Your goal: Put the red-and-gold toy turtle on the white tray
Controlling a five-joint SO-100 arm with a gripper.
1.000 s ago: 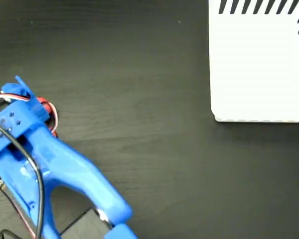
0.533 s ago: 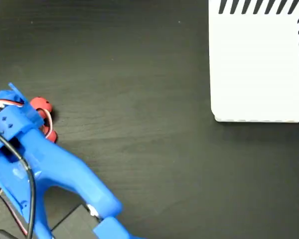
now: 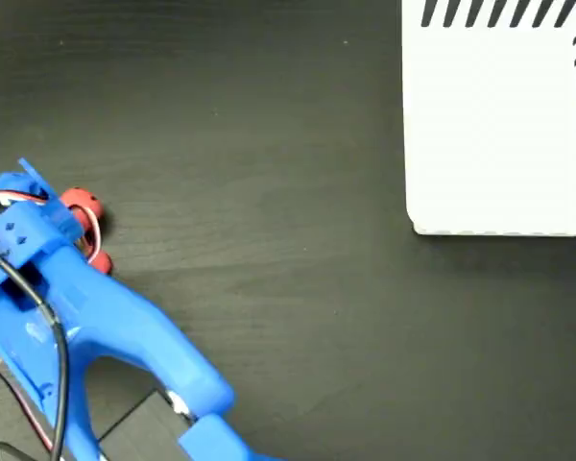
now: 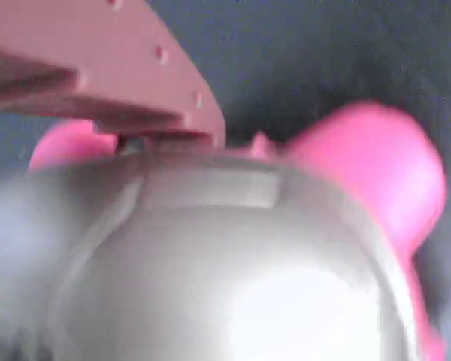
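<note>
The pincer (image 3: 40,206) sits right over the turtle (image 3: 81,205) at the left edge of the bench (image 3: 269,192), far from the tray (image 3: 490,125), which lies in the upper right corner of the fixed view. Whether the pincer is apart or clamped on the turtle cannot be told: in the wrist view one finger (image 4: 113,75) lies against the far side of the shell, the other is out of sight, and the blue arm (image 3: 96,317) hides the contact from above.

Against a second ago, the arm has drawn back toward the left and more of the turtle's red head now shows; over the last half second almost nothing has shifted. That likely means the pincer has settled on the toy and the grasp is at hand or just made, while lift and carry to the tray are all still to do.

In the fixed view the red head pokes out on the tray side of the pincer, with a red leg just below it, so the turtle seems to point roughly toward the right; its long axis is mostly hidden.
</note>
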